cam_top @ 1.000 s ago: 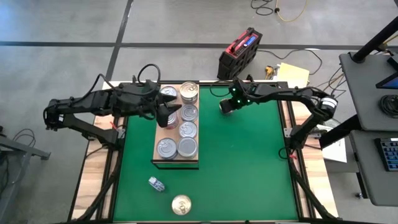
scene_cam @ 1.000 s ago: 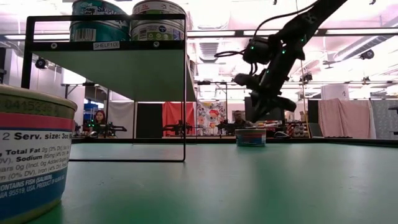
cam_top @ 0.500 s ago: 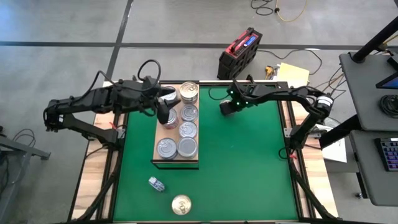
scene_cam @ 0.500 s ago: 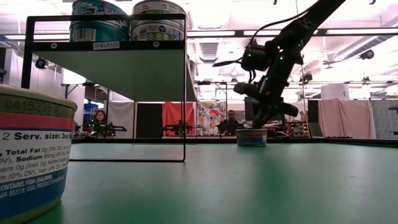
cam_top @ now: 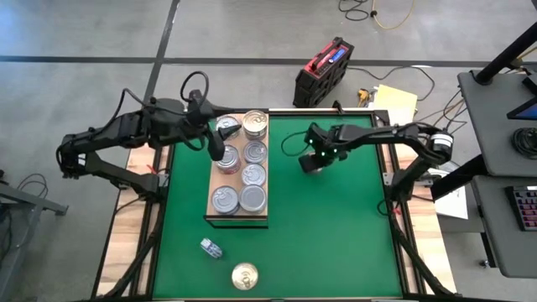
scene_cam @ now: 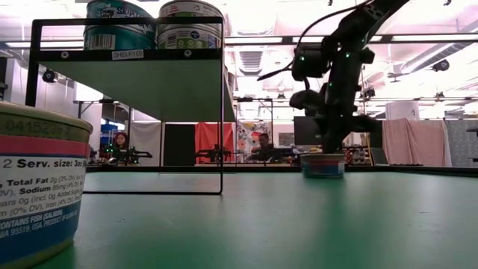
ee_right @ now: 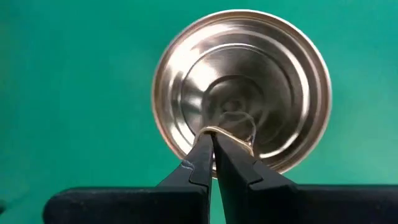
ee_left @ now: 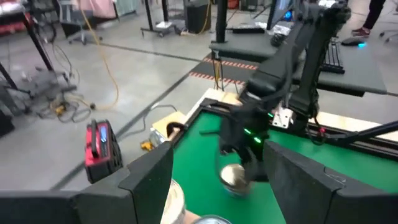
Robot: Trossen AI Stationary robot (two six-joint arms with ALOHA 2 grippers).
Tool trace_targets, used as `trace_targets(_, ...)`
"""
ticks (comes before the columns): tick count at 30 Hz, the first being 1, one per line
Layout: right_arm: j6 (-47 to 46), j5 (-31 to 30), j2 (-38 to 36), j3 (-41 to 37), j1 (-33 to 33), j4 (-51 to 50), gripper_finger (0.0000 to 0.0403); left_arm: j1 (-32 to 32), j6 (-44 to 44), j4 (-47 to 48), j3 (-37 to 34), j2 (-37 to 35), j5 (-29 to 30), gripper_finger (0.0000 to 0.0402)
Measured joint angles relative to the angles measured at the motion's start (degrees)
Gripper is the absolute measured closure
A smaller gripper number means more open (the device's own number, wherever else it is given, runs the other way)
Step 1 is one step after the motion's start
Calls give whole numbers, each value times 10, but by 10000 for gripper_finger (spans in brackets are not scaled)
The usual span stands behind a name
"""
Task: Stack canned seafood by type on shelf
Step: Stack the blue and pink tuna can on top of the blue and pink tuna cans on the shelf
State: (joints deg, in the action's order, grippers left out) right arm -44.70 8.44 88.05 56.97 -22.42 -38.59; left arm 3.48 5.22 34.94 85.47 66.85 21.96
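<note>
A silver-lidded can (ee_right: 186, 74) stands on the green mat (cam_top: 336, 226), right of the shelf (cam_top: 239, 220). My right gripper (ee_right: 212, 138) is shut on it from above; the low view shows that can (scene_cam: 323, 166) resting on its base. The wooden shelf carries several cans (cam_top: 239, 198) in two rows. My left gripper (cam_top: 216, 151) hovers open over the shelf's far left cans, with nothing between its fingers (ee_left: 149, 180). Two more cans lie near the front edge: one on its side (cam_top: 210, 247) and a gold-lidded one (cam_top: 245, 275). My right gripper pinches the pull-tab ring (ee_right: 247, 132) on the can's lid between its two fingertips, near the lid's middle. The fingers come steeply from above, slanting down. The can stands upright with its base on the mat.
A red and black case (cam_top: 323, 71) and yellow paper (cam_top: 394, 99) lie beyond the table's far edge. Green mat lies bare right of the shelf and toward the near right corner. People sit in the room behind (scene_cam: 119, 142).
My right gripper, still shut, has moved toward the table's near edge and a little right, tipping more steeply down. The can has slid along the mat with it. My left gripper has rolled about its own axis and drawn back slightly over the shelf's far left.
</note>
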Motion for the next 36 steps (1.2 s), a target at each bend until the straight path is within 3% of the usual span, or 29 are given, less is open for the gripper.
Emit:
trace_targets(4, -41, 5, -8, -1, 43, -5, 390, 6, -27, -1, 15, 0, -12, 169)
trace_targets(10, -99, -48, -43, 6, 77, -1, 390, 39, -39, -4, 18, 6, -171, 169)
trace_targets(16, -115, -80, -93, 14, 78, -4, 390, 97, -39, -14, 18, 37, -264, 169)
trace_targets(25, -135, -100, -123, -12, 78, -93, 390, 113, -45, -26, 18, 73, -274, 169)
trace_targets(36, -123, -108, -110, -101, 78, 10, 390, 122, -47, -60, 25, 74, -269, 169)
